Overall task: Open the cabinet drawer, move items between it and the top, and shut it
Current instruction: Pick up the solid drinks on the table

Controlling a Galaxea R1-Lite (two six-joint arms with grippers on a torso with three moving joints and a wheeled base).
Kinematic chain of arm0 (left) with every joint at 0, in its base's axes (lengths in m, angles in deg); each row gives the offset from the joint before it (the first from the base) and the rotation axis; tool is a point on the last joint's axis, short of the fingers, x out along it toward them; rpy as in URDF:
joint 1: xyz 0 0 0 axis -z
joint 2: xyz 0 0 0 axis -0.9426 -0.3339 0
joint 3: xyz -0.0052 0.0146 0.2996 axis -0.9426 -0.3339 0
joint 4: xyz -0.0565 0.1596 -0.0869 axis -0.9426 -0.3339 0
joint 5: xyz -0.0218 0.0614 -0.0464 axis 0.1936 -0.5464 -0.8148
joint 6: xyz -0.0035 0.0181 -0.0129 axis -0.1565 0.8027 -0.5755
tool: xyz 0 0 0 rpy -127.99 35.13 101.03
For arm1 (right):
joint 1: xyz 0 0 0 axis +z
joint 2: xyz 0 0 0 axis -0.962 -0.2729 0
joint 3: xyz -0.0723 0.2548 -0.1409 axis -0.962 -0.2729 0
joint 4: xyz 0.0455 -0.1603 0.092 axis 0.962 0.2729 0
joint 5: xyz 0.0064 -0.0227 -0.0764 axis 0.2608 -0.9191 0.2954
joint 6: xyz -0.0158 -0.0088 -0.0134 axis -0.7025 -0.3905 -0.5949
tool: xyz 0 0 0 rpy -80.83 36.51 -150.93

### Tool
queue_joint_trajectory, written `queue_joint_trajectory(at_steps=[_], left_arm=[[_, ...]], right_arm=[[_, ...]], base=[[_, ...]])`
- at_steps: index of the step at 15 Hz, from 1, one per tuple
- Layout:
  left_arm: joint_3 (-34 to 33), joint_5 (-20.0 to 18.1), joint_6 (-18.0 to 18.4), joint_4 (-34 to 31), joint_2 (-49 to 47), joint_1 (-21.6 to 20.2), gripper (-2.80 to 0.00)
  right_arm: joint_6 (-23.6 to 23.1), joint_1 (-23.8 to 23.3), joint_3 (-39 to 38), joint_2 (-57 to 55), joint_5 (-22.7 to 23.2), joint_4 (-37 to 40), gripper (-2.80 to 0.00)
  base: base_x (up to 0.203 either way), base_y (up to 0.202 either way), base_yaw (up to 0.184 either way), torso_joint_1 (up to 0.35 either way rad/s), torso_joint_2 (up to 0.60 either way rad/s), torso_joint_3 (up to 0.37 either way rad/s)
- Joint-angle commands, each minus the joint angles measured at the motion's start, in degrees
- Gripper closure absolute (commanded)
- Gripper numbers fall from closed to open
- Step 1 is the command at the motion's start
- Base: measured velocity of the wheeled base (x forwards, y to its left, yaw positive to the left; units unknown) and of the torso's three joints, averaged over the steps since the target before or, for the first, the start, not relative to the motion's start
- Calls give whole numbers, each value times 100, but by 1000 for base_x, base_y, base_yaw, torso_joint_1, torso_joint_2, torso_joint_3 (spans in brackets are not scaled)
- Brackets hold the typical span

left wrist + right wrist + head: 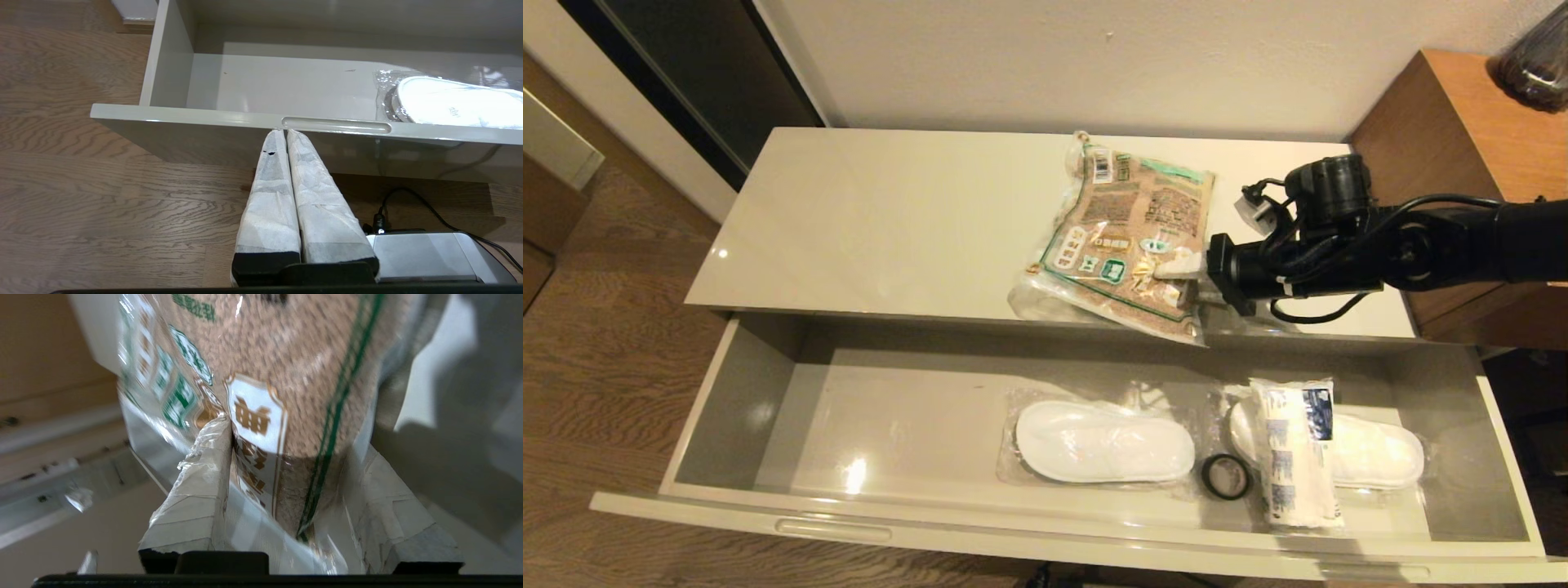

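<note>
**Open drawer and cabinet top: contents**

Head view: cabinet drawer [743,392] stood open, holding two wrapped slippers [1103,443], tissue pack [1294,453], tape ring [1226,476]; its left half lay bare. Grain bag [1123,237] overhung the top [874,220]'s front edge, right gripper [1186,273] clamped on it.

Left wrist view: left gripper [284,134], fingers together, hung below the drawer front.

Right wrist view: fingers [196,490] pinched the bag's edge.

top [866,220]: grain bag [1123,233] | drawer [727,408]: slippers [1098,441], tape ring [1226,476]

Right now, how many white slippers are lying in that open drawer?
2. One wrapped slipper lies mid-drawer; the other slipper is to its right, partly under the tissue pack. More could be hidden beneath.
</note>
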State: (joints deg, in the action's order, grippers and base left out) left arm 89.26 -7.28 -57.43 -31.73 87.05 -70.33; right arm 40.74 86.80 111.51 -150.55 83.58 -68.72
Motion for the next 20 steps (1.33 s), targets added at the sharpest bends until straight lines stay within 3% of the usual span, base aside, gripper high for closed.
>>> queue_joint_trajectory(at_steps=[1,4,12,15,18,20], left_arm=[[7,0,-4,1,-4,2,0],[4,0,-10,1,0,2,0],[7,-9,-1,1,-9,2,0],[-2,-26,196,-8,0,2,0],[-2,-26,218,1,0,2,0],[-2,-17,218,10,0,2,0]], right_arm=[[-134,17,41,432,-258,978,0],[-407,152,33,1117,-1030,2415,0],[-425,182,-105,2406,-1593,3565,0],[-420,196,6,2647,-1933,3732,0],[-226,484,868,2157,-3175,3209,0],[-194,624,1804,1673,-3580,3350,0]], base=[[0,0,0,0,0,0],[0,0,0,0,0,0],[0,0,0,0,0,0],[0,0,0,0,0,0],[0,0,0,0,0,0],[0,0,0,0,0,0]])
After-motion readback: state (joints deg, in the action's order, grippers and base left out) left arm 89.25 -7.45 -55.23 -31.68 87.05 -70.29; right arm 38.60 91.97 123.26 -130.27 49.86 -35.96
